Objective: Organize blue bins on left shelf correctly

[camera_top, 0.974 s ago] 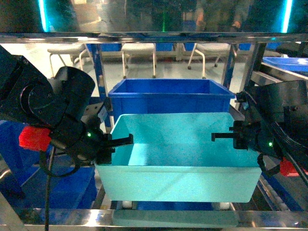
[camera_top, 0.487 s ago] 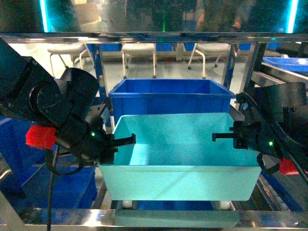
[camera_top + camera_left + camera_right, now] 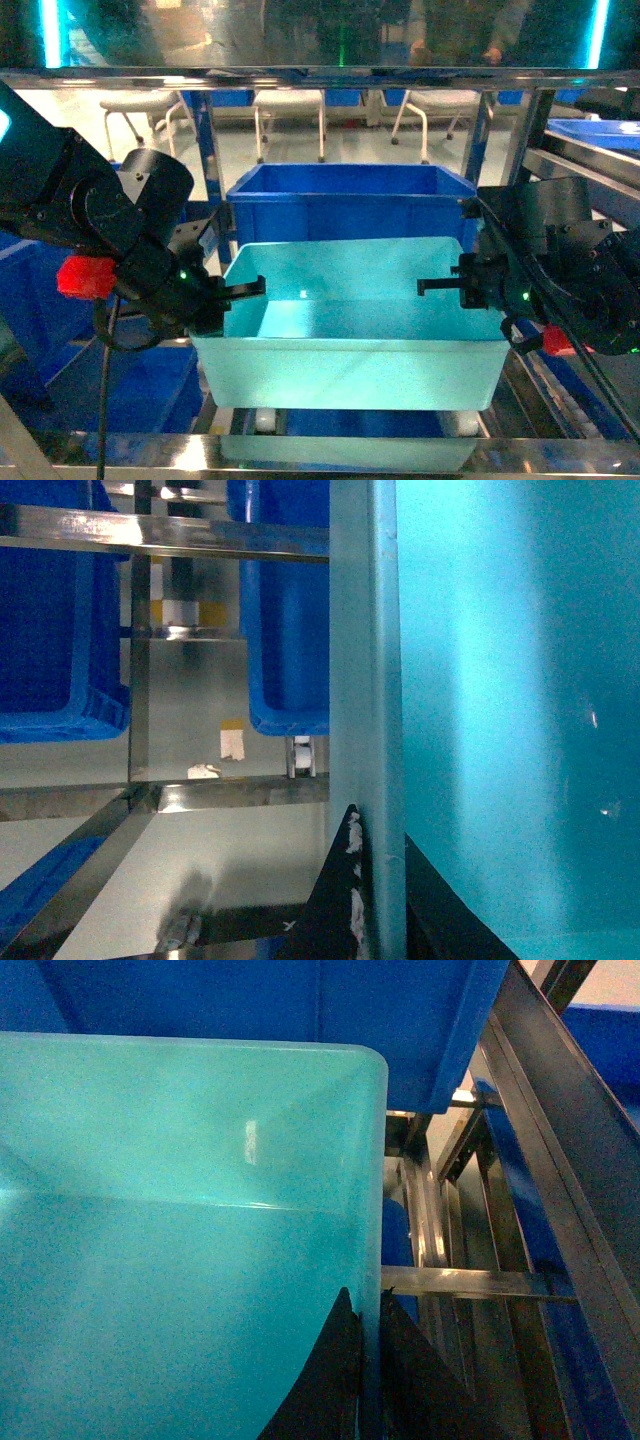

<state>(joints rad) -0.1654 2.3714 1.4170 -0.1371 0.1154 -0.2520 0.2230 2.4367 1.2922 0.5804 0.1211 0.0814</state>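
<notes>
Turquoise bin [image 3: 350,330], no readable label, pinched at both side walls by left end effector [image 3: 232,300] and right end effector [image 3: 462,290].

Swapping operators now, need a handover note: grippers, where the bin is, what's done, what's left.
Left gripper: shut on the turquoise bin's left wall, fingers either side of the rim.
Right gripper: shut on its right wall, same pinch.
Bin: held between both arms inside the left shelf, in front of a darker blue bin, white rollers just under its base; contact unclear.
Done: two-arm grasp.
Left: set it on the rollers, release both, withdraw.
</notes>
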